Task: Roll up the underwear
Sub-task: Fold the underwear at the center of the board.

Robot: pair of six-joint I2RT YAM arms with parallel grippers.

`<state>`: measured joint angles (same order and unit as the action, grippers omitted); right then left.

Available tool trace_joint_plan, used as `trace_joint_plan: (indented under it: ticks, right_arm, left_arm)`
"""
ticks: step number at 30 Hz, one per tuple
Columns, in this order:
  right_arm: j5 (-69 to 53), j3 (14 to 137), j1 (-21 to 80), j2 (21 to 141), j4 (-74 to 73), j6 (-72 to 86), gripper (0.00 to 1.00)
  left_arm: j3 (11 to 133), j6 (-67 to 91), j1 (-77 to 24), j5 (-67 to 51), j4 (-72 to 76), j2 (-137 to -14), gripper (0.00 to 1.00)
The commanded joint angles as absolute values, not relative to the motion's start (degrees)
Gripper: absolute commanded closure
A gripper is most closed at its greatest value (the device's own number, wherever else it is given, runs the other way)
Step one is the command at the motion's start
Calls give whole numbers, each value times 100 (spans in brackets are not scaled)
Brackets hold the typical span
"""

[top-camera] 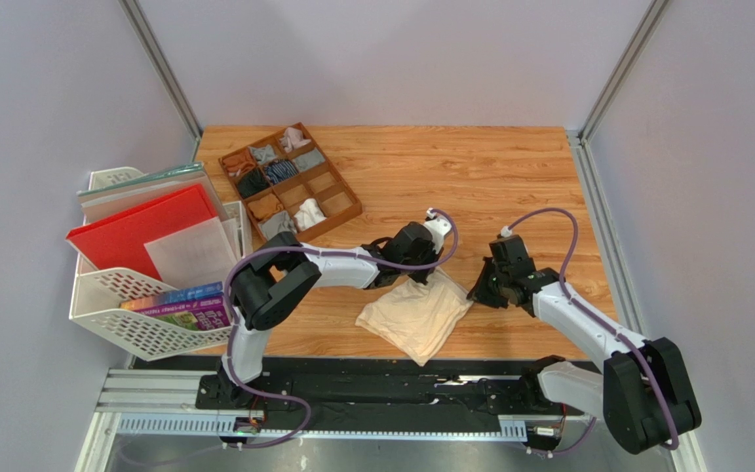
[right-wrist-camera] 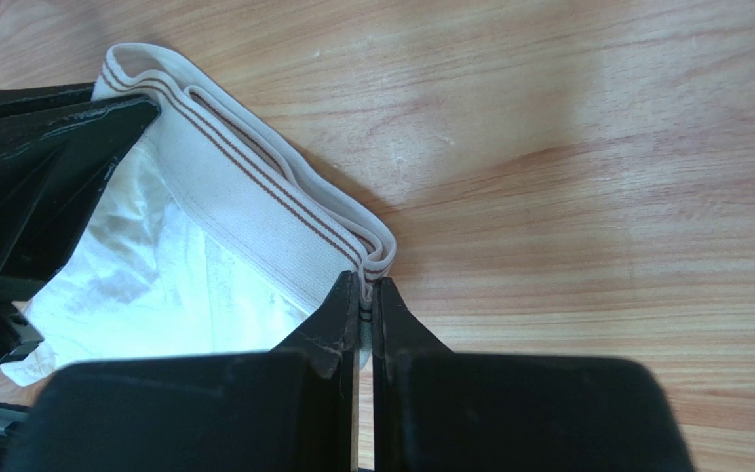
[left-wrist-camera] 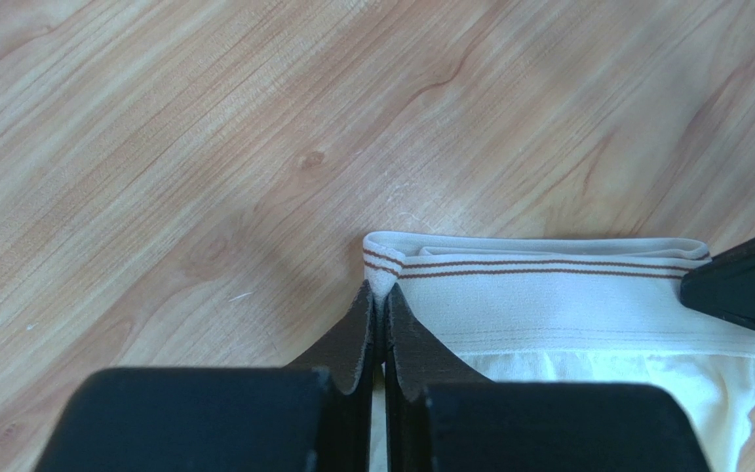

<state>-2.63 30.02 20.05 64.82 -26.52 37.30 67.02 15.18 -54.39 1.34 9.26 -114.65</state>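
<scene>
Spread flat on the light wooden table [top-camera: 509, 177], close to its near edge and between the two arms: a cream-beige cloth brief [top-camera: 416, 317], set at a slant. Along its far edge, a white elastic waistband with two thin brown stripes [left-wrist-camera: 549, 280], folded double.

Left gripper [left-wrist-camera: 378, 295]: clenched, black fingers pressed together on the left corner of the waistband, with the corner's fold poking out just past the fingertips. Rest of the brief trailing to the right of and beneath this claw, toward the camera.

Right gripper [right-wrist-camera: 365, 285]: likewise clamped tight, pinching the opposite corner of the same waistband, the striped layers squeezed between its fingertips. Body of the brief lying to the left of this claw, reaching toward the other one.

Both claws low over the table, one at each end of the waistband, the band stretched fairly straight between them, no part of the cloth rolled yet.

Well apart, at the far left of the table: a brown wooden divider tray [top-camera: 347, 208] holding small rolled garments. Beyond the table's left edge: a white plastic lattice basket [top-camera: 145, 334] with a red folder [top-camera: 140, 231] and books.
</scene>
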Motion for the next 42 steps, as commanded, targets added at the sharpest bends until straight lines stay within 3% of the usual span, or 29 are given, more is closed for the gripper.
trace_joint_plan:
  ticks: [1, 13, 15, 16, 19, 22, 30, 42]
  right_arm:
    - [-228, 3392, 1995, 6319, -2865, 3630, 100]
    - [-97, 4218, 1995, 7136, -3041, 3507, 100]
    - [-114, 4368, 1995, 7365, -3059, 3437, 100]
    - [-123, 4412, 1995, 7426, -3067, 3437, 100]
    - [-97, 4526, 1995, 7550, -3076, 3375, 100]
    - [-105, 4570, 1995, 7585, -3094, 3366, 100]
    - [-123, 4579, 2004, 7620, -3067, 3366, 100]
    - [-298, 4561, 1995, 7664, -2944, 3437, 100]
  left_arm:
    - [6864, 1565, -5423, 334, 905, -11672, 100]
    - [6926, 1819, -5414, 861, 661, -11532, 98]
    - [6847, 1951, -5414, 1142, 554, -11374, 73]
    - [6812, 2003, -5414, 1290, 545, -11164, 55]
    - [6706, 2048, -5414, 1563, 335, -10716, 47]
    - [6610, 2100, -5414, 1749, 281, -10355, 46]
    - [6417, 2838, -5423, 581, 545, -10283, 47]
    - [6635, 3305, -5563, 88, 870, -11153, 49]
